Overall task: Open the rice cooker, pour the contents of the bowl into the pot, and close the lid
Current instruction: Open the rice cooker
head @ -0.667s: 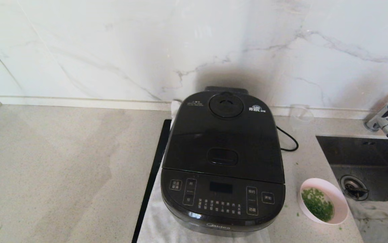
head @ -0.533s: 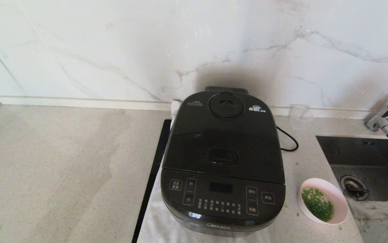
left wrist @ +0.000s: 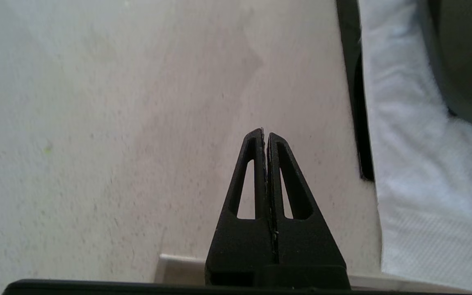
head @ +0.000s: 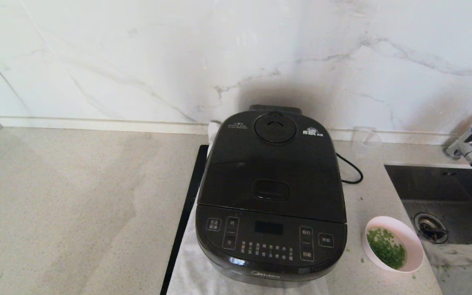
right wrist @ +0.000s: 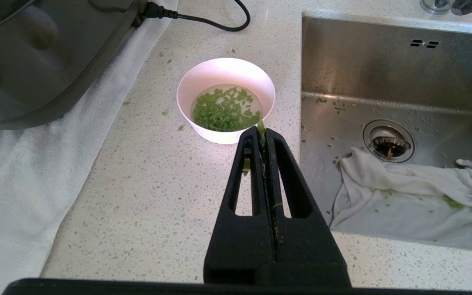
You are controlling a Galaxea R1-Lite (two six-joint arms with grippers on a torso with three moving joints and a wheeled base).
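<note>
- on the speckled table (head: 76, 196), the rice cooker (head: 271, 196) is sitting on a white cloth (right wrist: 10, 172), its control panel facing the robot and its lid (head: 272, 164) lying shut, so the pot is staying hidden.
- to the robot's right of the cooker, the bowl (head: 393, 250) is standing upright between the cooker and the sink (head: 445, 192), apart from both.
- inside it, the contents of the bowl (right wrist: 224, 108) are floating as chopped green bits in clear water; a few bits are lying scattered on the table around it.
- the right gripper (right wrist: 263, 133) is hovering just short of the bowl, clenched with nothing grasped, one green bit clinging to its tip.
- the left gripper (left wrist: 265, 135) is hanging over bare table beside the cloth's edge, fingers pressed together and empty.
- a white rag (right wrist: 416, 192) is lying in the sink near the drain.
</note>
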